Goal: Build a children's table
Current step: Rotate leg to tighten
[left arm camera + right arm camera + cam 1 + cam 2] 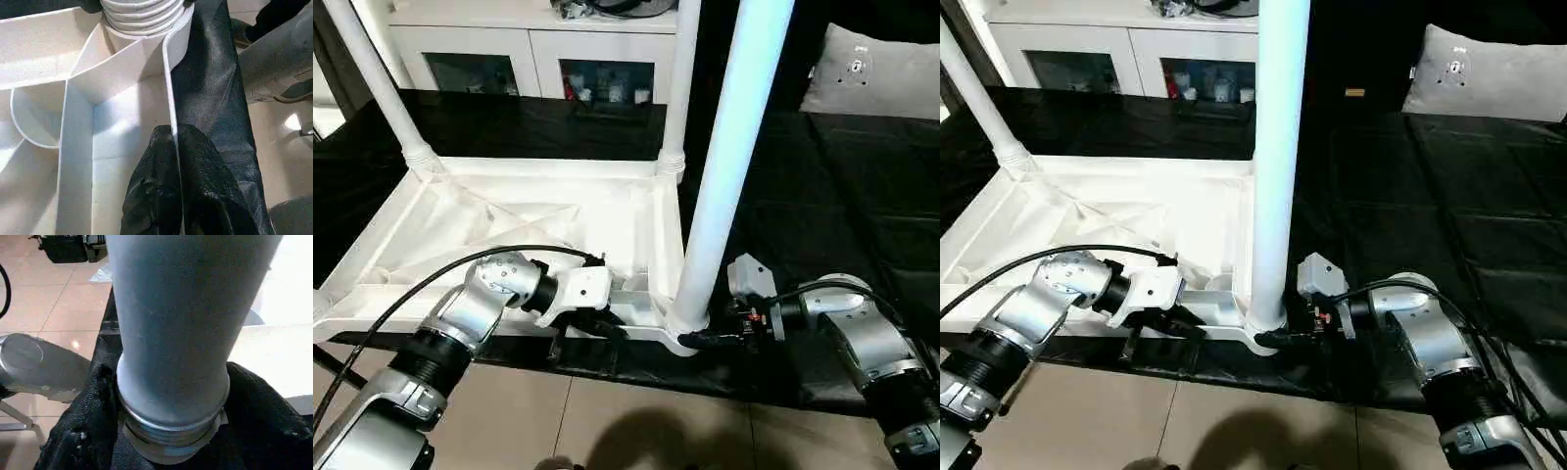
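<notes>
No legible writing on table top (499,211).

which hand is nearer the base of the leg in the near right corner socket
Right. The right hand has its fingers on either side of the near leg at its threaded base. The left hand is shut on the tabletop rim, a little way along from that corner.

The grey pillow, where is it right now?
The grey pillow lies far right on the black cloth, beyond the right gripper, right of the upturned white plastic table top.
</notes>
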Tool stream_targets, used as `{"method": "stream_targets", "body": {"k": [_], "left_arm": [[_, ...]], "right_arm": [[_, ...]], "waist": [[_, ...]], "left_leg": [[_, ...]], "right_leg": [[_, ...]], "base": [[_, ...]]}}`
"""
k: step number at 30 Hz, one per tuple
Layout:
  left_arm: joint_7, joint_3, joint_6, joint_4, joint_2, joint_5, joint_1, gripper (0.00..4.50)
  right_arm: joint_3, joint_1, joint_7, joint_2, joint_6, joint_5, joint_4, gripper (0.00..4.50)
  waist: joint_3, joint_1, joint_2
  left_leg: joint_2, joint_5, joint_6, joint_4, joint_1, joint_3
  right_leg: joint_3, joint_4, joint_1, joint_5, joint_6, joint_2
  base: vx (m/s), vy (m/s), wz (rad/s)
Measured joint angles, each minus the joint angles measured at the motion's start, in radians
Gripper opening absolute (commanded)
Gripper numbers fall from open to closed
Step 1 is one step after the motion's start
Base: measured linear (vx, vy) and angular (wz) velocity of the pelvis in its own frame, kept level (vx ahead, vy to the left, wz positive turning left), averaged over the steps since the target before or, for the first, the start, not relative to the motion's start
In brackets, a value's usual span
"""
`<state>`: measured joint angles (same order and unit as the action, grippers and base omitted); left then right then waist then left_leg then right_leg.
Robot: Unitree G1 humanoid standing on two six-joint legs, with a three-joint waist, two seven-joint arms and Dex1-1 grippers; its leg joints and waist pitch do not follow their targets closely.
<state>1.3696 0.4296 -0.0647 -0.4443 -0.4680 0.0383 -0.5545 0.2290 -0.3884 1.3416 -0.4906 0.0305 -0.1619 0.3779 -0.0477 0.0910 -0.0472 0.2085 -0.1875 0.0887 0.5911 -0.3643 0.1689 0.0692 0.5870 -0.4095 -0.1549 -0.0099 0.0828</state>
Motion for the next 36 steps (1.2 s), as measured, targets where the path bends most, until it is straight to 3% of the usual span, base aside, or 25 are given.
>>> {"method": "stream_targets", "body": {"k": [8,12,18,22,25,31,36], "left_arm": [[-0.002,-0.009,0.058,0.024,0.01,-0.015,0.019,0.0],[-0.134,-0.065,0.231,0.077,0.052,0.0,0.05,0.0],[-0.385,-0.106,0.41,0.121,0.189,0.05,0.062,0.0],[-0.558,-0.121,0.472,0.124,0.294,0.099,0.062,0.0],[-0.621,-0.118,0.487,0.121,0.334,0.116,0.057,0.0],[-0.622,-0.089,0.45,0.11,0.321,0.131,0.041,0.0],[-0.58,-0.073,0.368,0.085,0.284,0.127,0.036,0.0]], "right_arm": [[-0.011,0.043,-0.013,0.012,0.043,-0.026,-0.044,2.69],[-0.074,0.068,-0.191,0.091,0.149,-0.023,-0.058,2.69],[-0.192,0.027,-0.544,0.255,0.184,-0.013,0.041,2.69],[-0.222,-0.042,-0.758,0.336,0.158,0.047,0.127,2.69],[-0.226,-0.056,-0.834,0.354,0.152,0.06,0.142,3.39],[-0.231,-0.044,-0.813,0.35,0.107,0.059,0.138,3.87],[-0.225,0.001,-0.667,0.248,0.036,0.039,0.125,4.39]], "waist": [[0.0,0.002,0.0],[0.0,-0.008,0.001],[-0.002,-0.078,0.004],[-0.002,-0.101,0.008],[-0.002,-0.095,0.008],[-0.002,-0.079,0.007],[-0.002,-0.057,0.006]], "left_leg": [[-0.001,0.0,0.0,0.001,0.0,0.001],[-0.002,0.0,0.0,0.001,0.007,0.001],[-0.002,0.001,0.001,0.001,0.013,0.0],[-0.002,0.001,0.001,0.001,0.012,-0.001],[-0.002,0.001,0.001,0.0,0.011,0.0],[-0.002,0.0,0.001,-0.003,0.006,0.0],[-0.002,0.0,0.001,-0.005,0.006,0.001]], "right_leg": [[0.0,0.005,0.001,-0.002,0.001,0.002],[-0.001,0.008,0.004,-0.005,0.007,0.003],[0.002,0.003,0.004,-0.006,0.008,0.006],[0.003,0.002,0.003,-0.006,0.008,0.006],[0.003,0.002,0.003,-0.006,0.008,0.006],[0.003,0.002,0.001,-0.005,0.007,0.006],[0.004,0.003,0.001,-0.005,0.007,0.005]], "base": [[0.0,0.0,0.0],[0.0,0.0,0.0],[0.0,0.0,0.0],[0.0,0.0,0.0],[0.0,0.0,0.0],[0.0,0.0,0.0],[0.0,0.0,0.0]]}}
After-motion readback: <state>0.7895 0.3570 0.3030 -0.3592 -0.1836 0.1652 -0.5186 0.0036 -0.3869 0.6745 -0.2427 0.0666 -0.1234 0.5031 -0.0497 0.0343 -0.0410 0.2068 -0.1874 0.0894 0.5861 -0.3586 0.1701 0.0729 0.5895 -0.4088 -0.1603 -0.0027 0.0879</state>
